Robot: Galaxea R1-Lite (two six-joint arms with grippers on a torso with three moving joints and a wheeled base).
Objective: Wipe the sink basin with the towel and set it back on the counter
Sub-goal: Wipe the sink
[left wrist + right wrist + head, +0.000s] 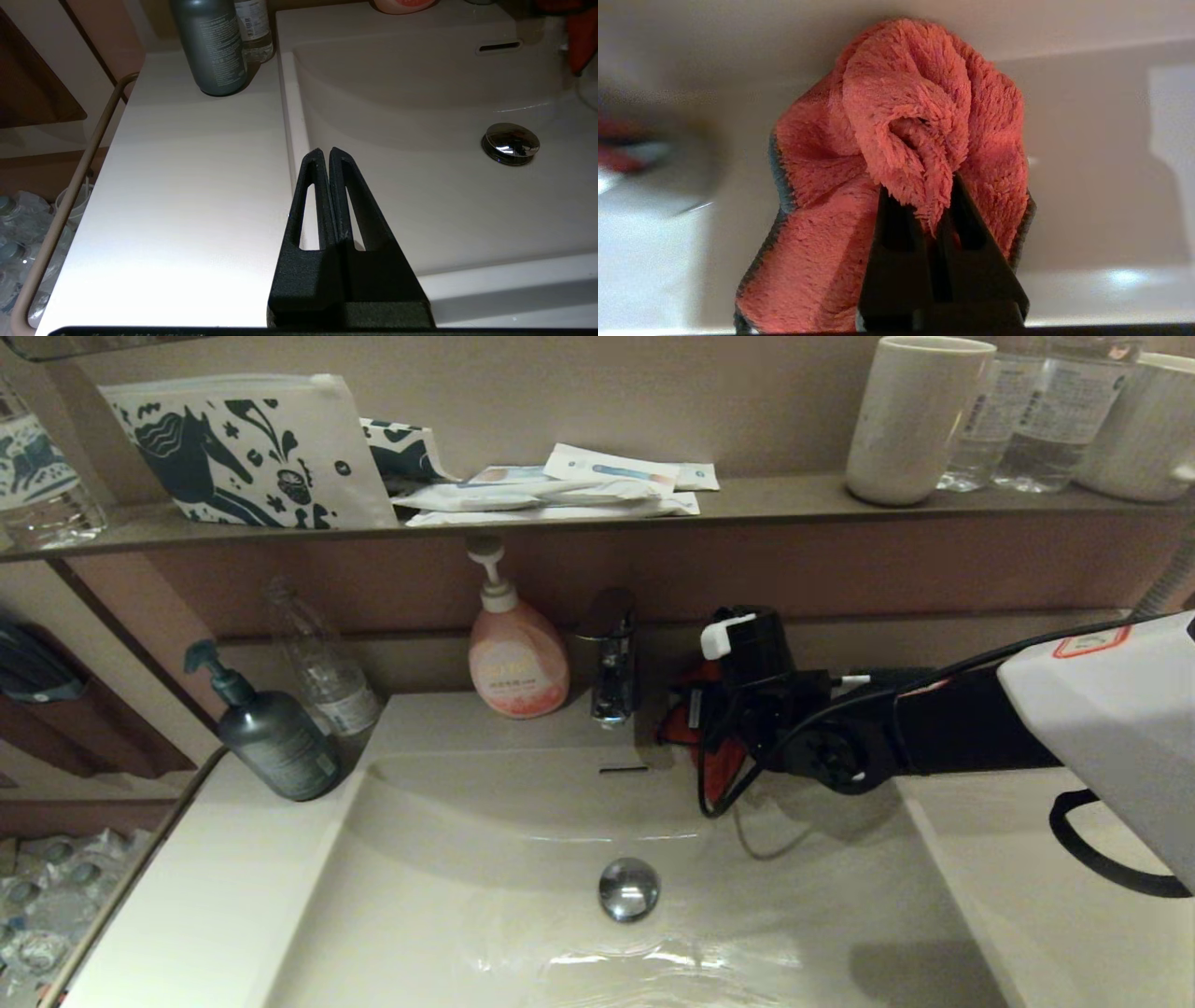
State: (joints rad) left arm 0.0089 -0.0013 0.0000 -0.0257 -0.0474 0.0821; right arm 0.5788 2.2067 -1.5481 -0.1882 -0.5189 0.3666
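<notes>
While my right arm reaches in across the right side of the counter point(224, 896), the sink basin point(523, 933) lies wide below me, its chrome drain stopper point(628, 889) in the middle and the overflow slot point(623, 768) in the curved back wall. Along the counter's back edge stand a grey pump bottle point(271, 733) at the left back corner, a clear bottle point(322, 663) beside it, a pink soap dispenser point(518, 658) and the chrome faucet point(611, 658). My right gripper point(931, 214) hangs at the basin's back rim just to the right of the faucet, jaws clamped on a bunched fold of the towel point(896, 140), which droops from them in loose folds with its dark border showing. My left gripper point(325, 154) sits idle over the basin's left rim, jaws pressed together with nothing between them.
</notes>
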